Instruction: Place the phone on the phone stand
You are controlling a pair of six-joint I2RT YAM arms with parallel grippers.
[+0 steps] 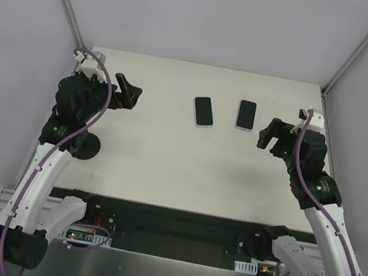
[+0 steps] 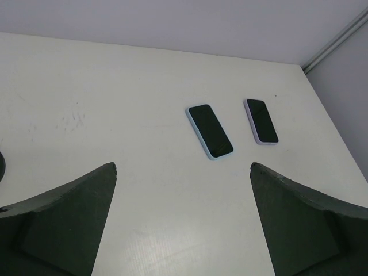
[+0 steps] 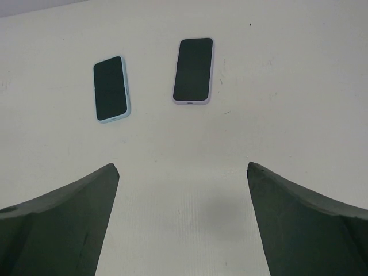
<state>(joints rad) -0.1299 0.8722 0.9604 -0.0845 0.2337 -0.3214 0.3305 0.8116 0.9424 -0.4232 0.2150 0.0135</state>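
Observation:
Two phones lie flat, screens up, at the far middle of the table: one in a light blue case [image 1: 203,111] [image 2: 210,130] [image 3: 111,88] and one in a lilac case [image 1: 246,114] [image 2: 261,121] [image 3: 194,69]. The phone stand [image 1: 89,146] shows as a black round base at the left, partly hidden under my left arm; only a dark sliver of the phone stand [image 2: 2,167] reaches the left wrist view's edge. My left gripper [image 1: 129,94] [image 2: 183,167] is open and empty, left of the phones. My right gripper [image 1: 268,134] [image 3: 183,167] is open and empty, just right of the lilac phone.
The white table [image 1: 167,156] is walled in by pale panels on three sides, with metal posts [image 1: 359,50] at the back corners. Cables and electronics [image 1: 88,236] sit below the table's near edge between the arm bases.

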